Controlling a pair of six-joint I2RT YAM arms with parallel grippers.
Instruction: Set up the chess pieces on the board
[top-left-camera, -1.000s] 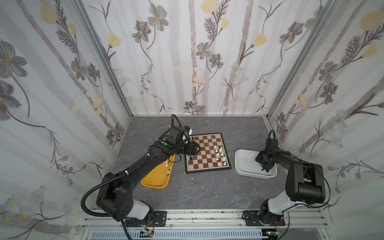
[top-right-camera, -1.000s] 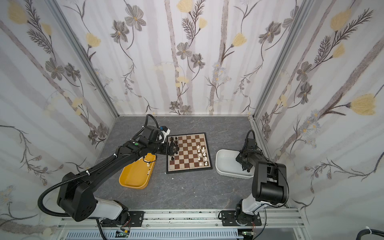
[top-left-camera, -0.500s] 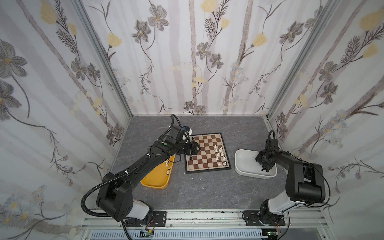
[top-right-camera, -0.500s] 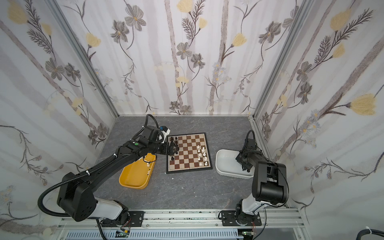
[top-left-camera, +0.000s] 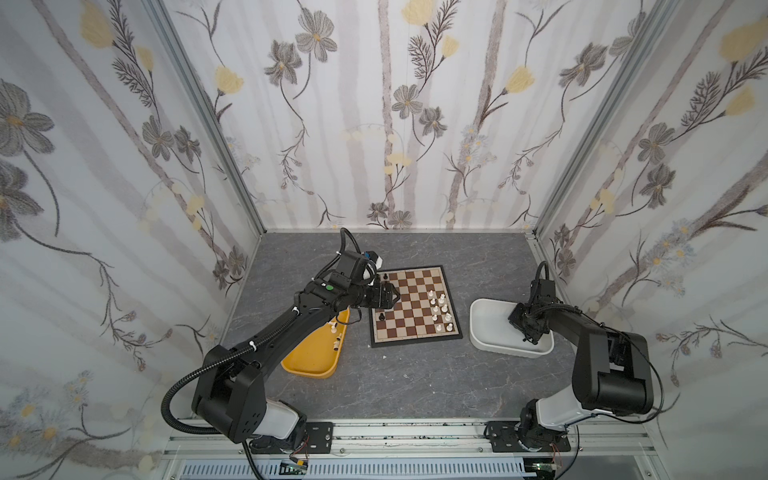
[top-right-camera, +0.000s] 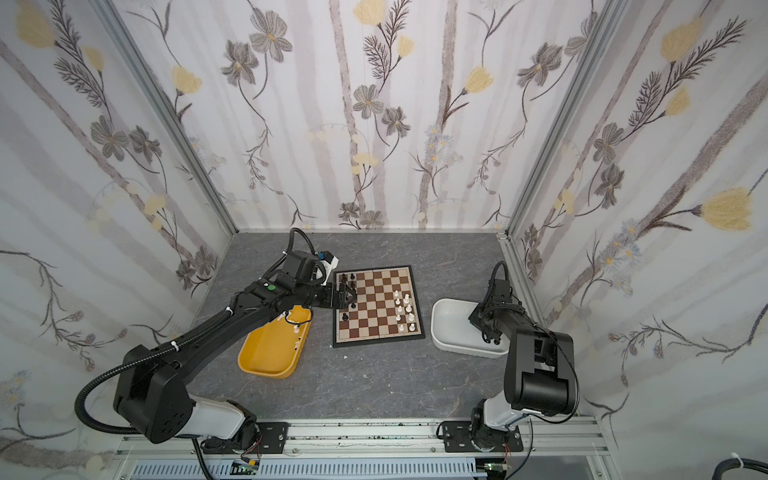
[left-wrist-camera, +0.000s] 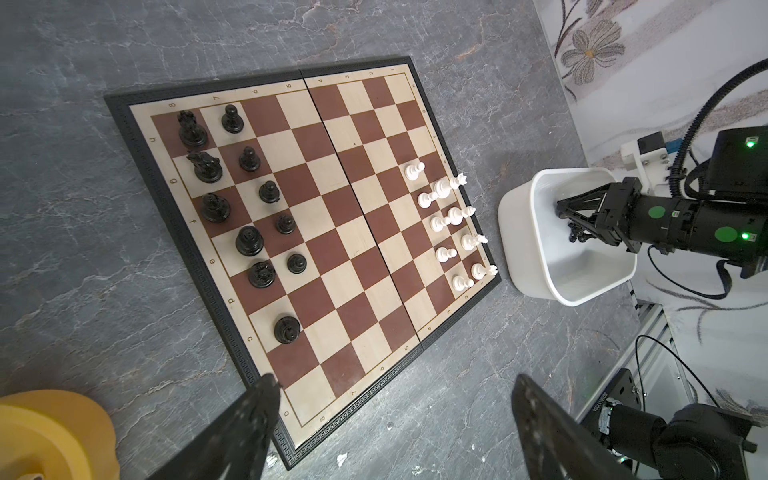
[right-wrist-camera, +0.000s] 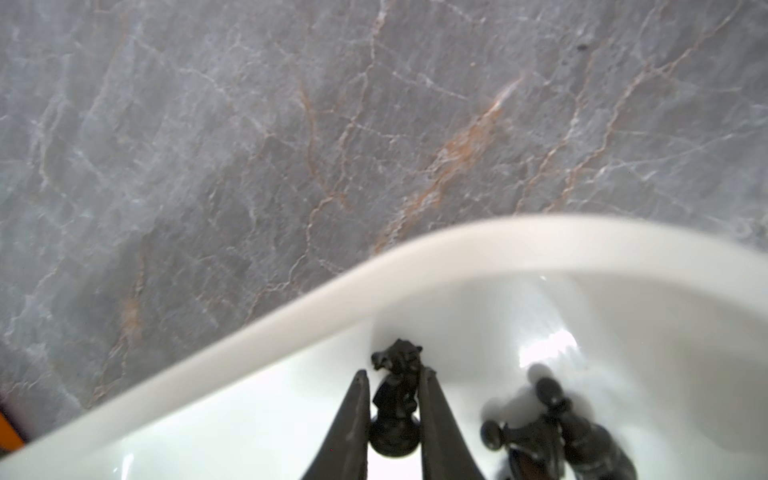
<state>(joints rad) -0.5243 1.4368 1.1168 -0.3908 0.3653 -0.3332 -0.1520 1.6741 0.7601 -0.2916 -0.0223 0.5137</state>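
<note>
Pinching black knight (right-wrist-camera: 395, 399) in white tub (right-wrist-camera: 457, 249): right gripper (right-wrist-camera: 395, 374); slim hold, may twist loose on lifting. Left gripper (left-wrist-camera: 395, 378) spread, empty

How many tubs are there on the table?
2. In both top views, a yellow tub sits left of the board, partly under the left arm; a white tub sits right of it. None seems hidden.

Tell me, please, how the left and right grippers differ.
The left gripper is open and empty; the right gripper is shut on a black knight. The left gripper hangs over the board's edge; the right gripper reaches into the white tub. Both are black.
</note>
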